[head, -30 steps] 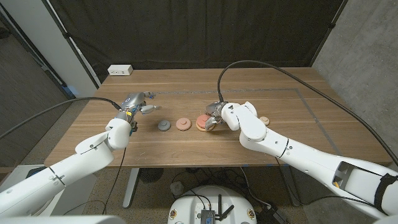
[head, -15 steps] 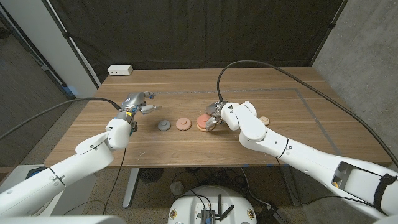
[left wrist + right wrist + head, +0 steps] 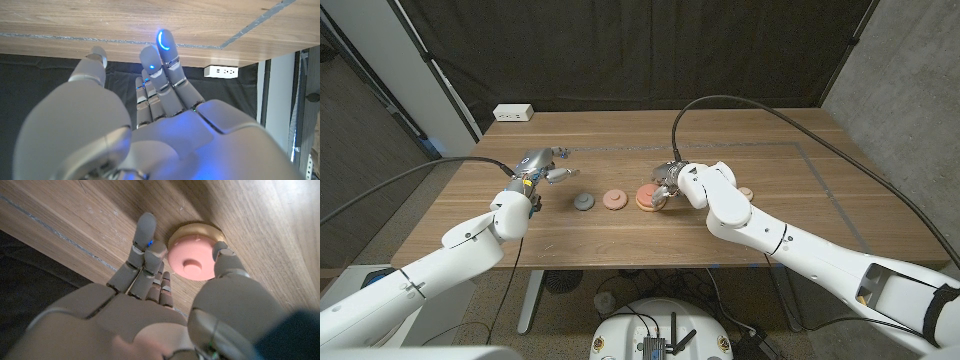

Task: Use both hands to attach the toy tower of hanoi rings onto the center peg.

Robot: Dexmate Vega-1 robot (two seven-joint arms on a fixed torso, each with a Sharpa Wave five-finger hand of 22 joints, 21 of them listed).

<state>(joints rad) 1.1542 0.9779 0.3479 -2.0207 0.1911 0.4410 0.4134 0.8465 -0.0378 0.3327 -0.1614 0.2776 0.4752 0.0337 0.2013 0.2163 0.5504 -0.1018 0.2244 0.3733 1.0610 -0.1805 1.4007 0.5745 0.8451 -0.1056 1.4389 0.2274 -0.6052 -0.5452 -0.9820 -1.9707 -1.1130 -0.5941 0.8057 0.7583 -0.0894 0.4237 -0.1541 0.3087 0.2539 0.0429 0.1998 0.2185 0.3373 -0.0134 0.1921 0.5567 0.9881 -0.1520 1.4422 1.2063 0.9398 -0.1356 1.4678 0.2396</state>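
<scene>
A round pink ring with a raised hub [image 3: 645,193], stacked on a tan disc [image 3: 181,232], is seen near the middle of the wooden table [image 3: 740,235]. Just left of that stack lies a smaller pale pink ring [image 3: 613,200], and left of that again a small grey round ring [image 3: 583,202]. A small peach-coloured piece [image 3: 746,193] is partly hidden behind the right forearm, to the right of the stack, so its shape cannot be made out. No upright peg can be made out.

The right hand [image 3: 667,182] is placed at the stack, its fingers [image 3: 146,235] stretched along one side and its thumb touching the pink ring's other edge; whether the ring is actually gripped cannot be told.

The left hand [image 3: 538,165] is held above the table well left of the grey ring, fingers extended and apart, nothing in it.

A white power strip [image 3: 513,112] lies at the table's far left corner.
</scene>
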